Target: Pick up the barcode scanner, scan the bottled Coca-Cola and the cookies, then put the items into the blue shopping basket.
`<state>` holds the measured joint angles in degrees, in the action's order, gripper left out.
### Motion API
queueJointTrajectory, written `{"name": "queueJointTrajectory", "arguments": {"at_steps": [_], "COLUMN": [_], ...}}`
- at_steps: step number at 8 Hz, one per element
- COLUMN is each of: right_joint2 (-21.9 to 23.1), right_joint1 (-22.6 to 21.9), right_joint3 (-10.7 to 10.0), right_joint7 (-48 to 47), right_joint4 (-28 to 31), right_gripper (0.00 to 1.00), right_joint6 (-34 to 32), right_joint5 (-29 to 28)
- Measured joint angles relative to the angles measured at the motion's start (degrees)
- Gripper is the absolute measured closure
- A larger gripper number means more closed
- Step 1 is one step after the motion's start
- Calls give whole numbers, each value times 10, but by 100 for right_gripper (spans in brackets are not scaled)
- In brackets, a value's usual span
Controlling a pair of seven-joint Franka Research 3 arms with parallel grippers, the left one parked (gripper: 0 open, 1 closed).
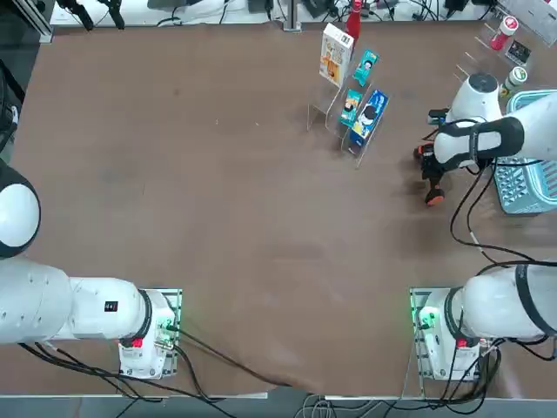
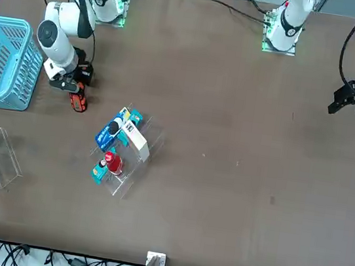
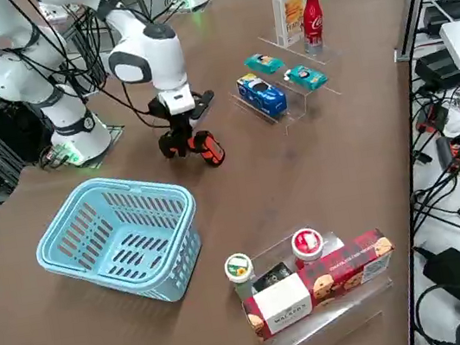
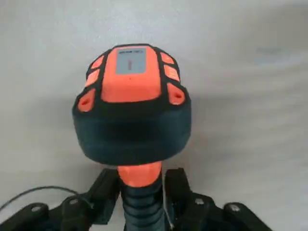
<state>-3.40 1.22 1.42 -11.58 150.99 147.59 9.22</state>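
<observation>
The barcode scanner (image 4: 132,110), black with orange trim, lies on the table (image 1: 218,192) beside the blue shopping basket (image 3: 118,238). My right gripper (image 4: 143,192) is low over it, shut on its handle, with a finger (image 4: 107,190) pressed to each side. The top view shows the scanner (image 1: 432,183) partly under my wrist, and the right side view shows the gripper (image 3: 179,137) on the scanner (image 3: 198,147). The bottled Coca-Cola (image 3: 312,9) and the white cookies carton (image 3: 290,14) stand upright together on a clear stand further along the table.
On the clear stand (image 3: 287,93) are a blue packet (image 3: 261,95) and two small teal packets (image 3: 303,78). A second clear stand near the basket holds a red-and-white container (image 3: 306,245), a green-topped cup (image 3: 239,269) and a red biscuit box (image 3: 324,293). Cables trail at the table edges.
</observation>
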Motion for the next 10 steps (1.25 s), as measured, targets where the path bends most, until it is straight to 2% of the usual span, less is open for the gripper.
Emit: {"name": "queueJointTrajectory", "arguments": {"at_steps": [2,3,4,6,7,8,10], "right_joint2": [11,30,50,70,66,50,-1], "right_joint1": [1,0,-3,-43,-63,-76,-103], "right_joint3": [-2,-1,1,9,13,16,17], "right_joint7": [0,0,0,0,0,0,13], "right_joint4": [-22,-57,-123,-323,-419,-496,-598], "right_gripper": [1,0,0,0,0,0,0], "right_joint6": [-18,-78,-179,-392,-460,-491,-495], "right_joint5": [0,1,1,-21,-49,-65,-88]}}
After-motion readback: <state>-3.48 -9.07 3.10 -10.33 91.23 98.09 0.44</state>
